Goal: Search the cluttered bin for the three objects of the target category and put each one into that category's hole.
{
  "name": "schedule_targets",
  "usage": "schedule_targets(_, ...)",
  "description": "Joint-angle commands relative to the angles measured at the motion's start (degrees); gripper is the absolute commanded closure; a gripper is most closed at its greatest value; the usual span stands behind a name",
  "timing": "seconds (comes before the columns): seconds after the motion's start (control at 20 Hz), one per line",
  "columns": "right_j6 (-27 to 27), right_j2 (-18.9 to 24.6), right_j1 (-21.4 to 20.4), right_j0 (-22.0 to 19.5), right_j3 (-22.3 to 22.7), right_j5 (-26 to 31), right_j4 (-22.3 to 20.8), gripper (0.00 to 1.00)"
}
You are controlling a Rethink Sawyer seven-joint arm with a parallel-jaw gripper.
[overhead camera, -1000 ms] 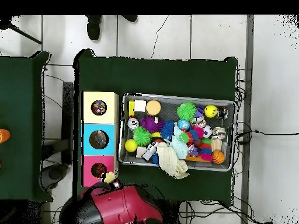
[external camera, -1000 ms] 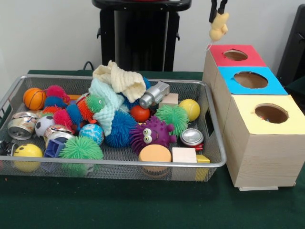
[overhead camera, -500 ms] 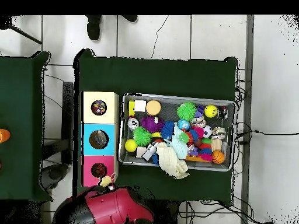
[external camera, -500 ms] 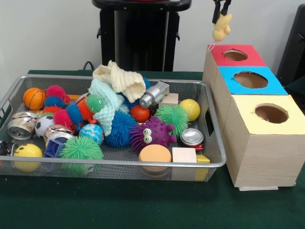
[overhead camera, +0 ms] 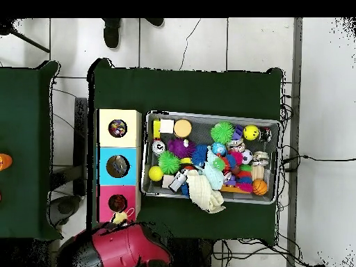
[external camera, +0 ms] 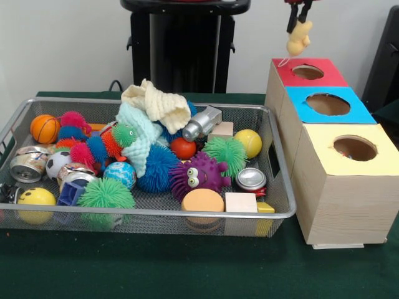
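hand (external camera: 299,17): clamped on a small yellow soft toy (external camera: 298,38), which hangs from it
red-topped box (external camera: 310,73): its hole lies just below the hand
bin (external camera: 282,180): well off to the hand's side, full of clutter

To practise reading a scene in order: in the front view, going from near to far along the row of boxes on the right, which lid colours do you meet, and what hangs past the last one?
Yellow box → blue box → red box → pale yellow soft toy, hanging from the gripper.
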Motion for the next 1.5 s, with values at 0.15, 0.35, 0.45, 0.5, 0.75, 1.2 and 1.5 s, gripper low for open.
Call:
schedule_targets(0.15, 14.9, -3.4, 3.8, 0.9, -3.8, -6.3, 2.8, 1.0)
schedule_targets(0.35, 14.8, -3.9, 4.7, 1.6, -5.0, -5.9, 3.8, 1.0)
schedule_targets(0.45, 14.4, -4.2, 5.0, 1.7, -5.0, -6.4, 4.0, 1.0)
schedule_targets(0.5, 14.2, -4.4, 5.1, 1.7, -5.0, -6.7, 4.0, 1.0)
schedule_targets(0.75, 13.1, -4.6, 4.0, 1.5, -3.9, -6.6, 4.6, 1.0)
schedule_targets(1.2, 13.3, -3.7, 4.6, 2.7, -4.6, -7.6, 7.2, 1.0)
schedule_targets(1.5, 14.1, -3.9, 4.3, 5.0, -6.2, -5.8, 9.7, 1.0)
